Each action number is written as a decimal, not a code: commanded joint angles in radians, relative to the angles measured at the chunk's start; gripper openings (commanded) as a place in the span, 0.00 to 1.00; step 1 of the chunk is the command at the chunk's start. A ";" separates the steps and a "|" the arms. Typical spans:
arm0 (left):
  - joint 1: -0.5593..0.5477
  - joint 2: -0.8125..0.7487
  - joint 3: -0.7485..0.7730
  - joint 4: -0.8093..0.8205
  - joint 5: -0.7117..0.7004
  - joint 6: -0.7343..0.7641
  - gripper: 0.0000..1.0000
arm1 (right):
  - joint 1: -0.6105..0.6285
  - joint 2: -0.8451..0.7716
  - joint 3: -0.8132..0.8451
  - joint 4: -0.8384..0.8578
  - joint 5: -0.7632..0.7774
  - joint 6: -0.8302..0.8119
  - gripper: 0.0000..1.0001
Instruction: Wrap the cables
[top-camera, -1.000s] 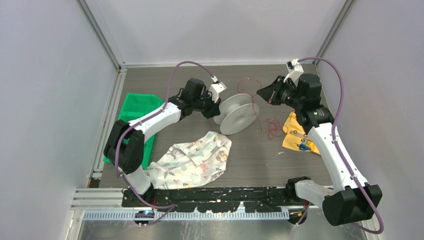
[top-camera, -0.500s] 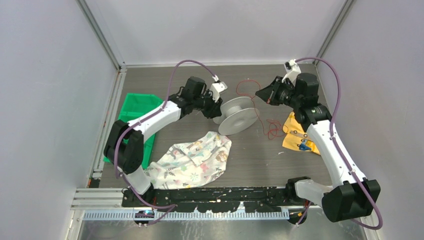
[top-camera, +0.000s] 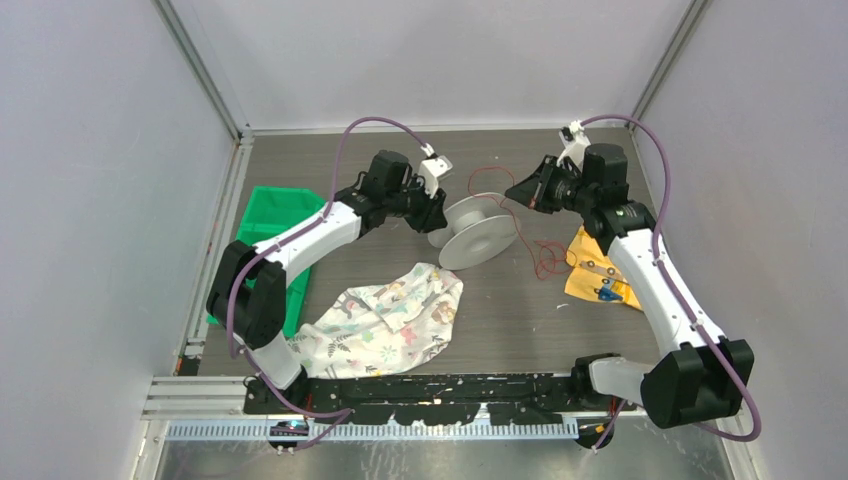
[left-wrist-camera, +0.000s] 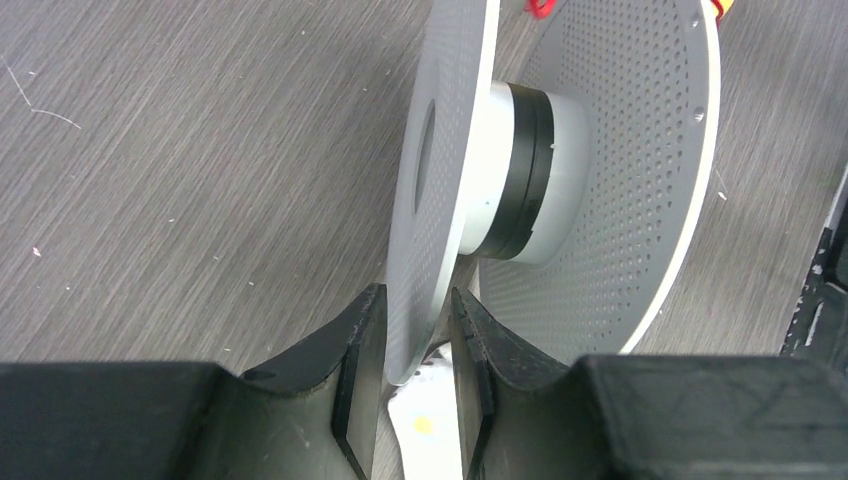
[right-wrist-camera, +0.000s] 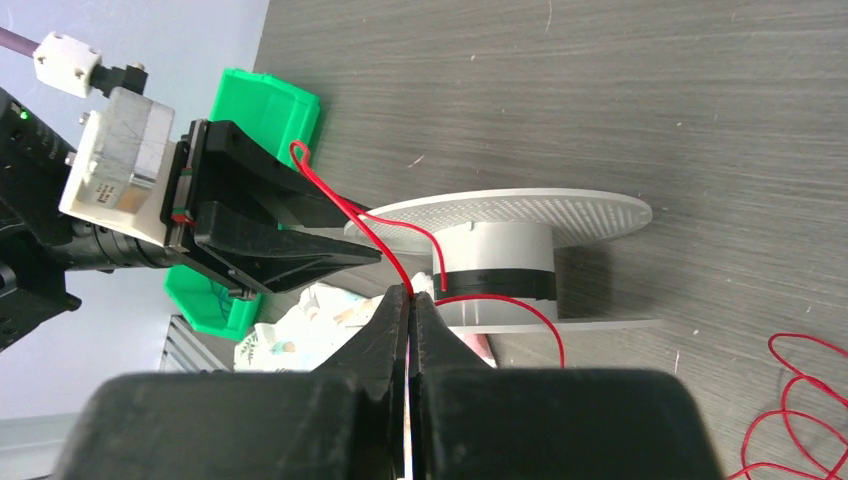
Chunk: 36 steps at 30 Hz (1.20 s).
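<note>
Red cable, one; grey spool, one; green bin, one.

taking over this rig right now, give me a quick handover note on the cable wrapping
The left pincer is part open around the rim of one flange of the spool.
The right pincer is shut on the red wire, right beside the hub.
Wire: a strand runs to the hub. Most lies in loose loops on the table, between the spool and the yellow cloth.
Done: wire gripped. The hub looks nearly bare.
Left: wind practically all the wire onto the hub.
</note>
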 joint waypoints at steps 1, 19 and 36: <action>0.001 -0.045 -0.003 0.055 0.017 -0.051 0.32 | 0.000 0.013 0.062 -0.018 -0.047 0.018 0.01; 0.001 -0.024 0.081 -0.001 0.029 -0.012 0.36 | 0.019 0.068 0.080 0.001 -0.072 -0.002 0.01; 0.001 -0.036 0.106 -0.002 0.047 -0.049 0.37 | 0.025 0.127 0.110 -0.053 -0.116 0.004 0.00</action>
